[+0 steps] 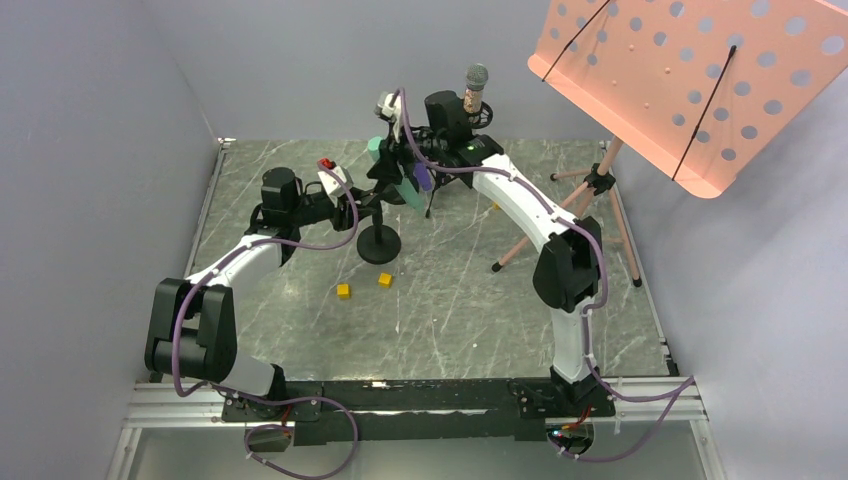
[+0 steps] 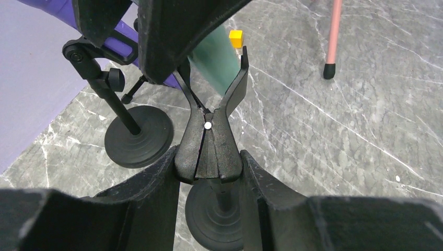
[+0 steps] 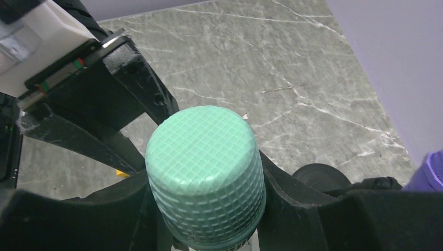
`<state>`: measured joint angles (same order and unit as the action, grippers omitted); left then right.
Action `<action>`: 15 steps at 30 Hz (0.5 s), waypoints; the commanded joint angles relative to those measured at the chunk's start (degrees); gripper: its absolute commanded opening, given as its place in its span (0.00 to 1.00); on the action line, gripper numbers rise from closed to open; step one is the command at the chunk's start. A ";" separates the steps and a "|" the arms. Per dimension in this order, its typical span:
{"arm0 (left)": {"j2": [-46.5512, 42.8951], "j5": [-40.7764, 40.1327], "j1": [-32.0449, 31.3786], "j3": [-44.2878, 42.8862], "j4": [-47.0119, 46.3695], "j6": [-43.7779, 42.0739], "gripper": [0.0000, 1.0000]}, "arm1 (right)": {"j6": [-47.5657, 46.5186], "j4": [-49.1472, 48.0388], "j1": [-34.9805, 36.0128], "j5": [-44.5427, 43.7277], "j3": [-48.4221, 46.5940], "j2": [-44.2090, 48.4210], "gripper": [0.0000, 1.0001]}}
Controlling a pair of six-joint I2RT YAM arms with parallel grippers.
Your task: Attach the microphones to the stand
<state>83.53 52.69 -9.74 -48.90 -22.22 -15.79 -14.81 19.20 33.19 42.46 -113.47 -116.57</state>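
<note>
- Two small yellow cubes (image 1: 343,291) lie near the middle of the tabletop; I leave them.
- My left gripper (image 2: 211,162) is closed tight on the handles of the black spring clip (image 2: 209,138), so the prongs of the clip stand spread.
- My right gripper (image 3: 209,201) is clamped on the teal-green stick microphone (image 3: 205,167) just under its gridded head. The body hangs between the prongs.
- I judge this microphone light, stiff and smooth, so it may twist. A grip high on the body leaves the lower part free for the clip.
- Beyond, the purple microphone (image 2: 57,13) sits in its own clip.
- Near the far edge, the glittery pinkish-copper microphone (image 1: 473,98) stands upright.
</note>
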 commanded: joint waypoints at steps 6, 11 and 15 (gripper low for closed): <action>-0.36 2.70 -0.37 -1.42 -1.29 0.40 0.20 | 2.13 -3.65 2.66 2.46 2.86 2.60 0.11; -0.50 2.66 -0.29 -0.81 -2.04 1.33 0.19 | 1.28 -4.08 2.67 4.08 6.81 5.32 0.11; -0.88 3.20 -0.16 0.11 -4.59 3.77 0.19 | 0.22 -4.60 2.67 7.84 8.56 5.66 0.11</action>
<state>83.53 53.71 -9.69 -48.86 -22.46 -14.98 -14.17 16.49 34.94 44.18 -106.06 -114.96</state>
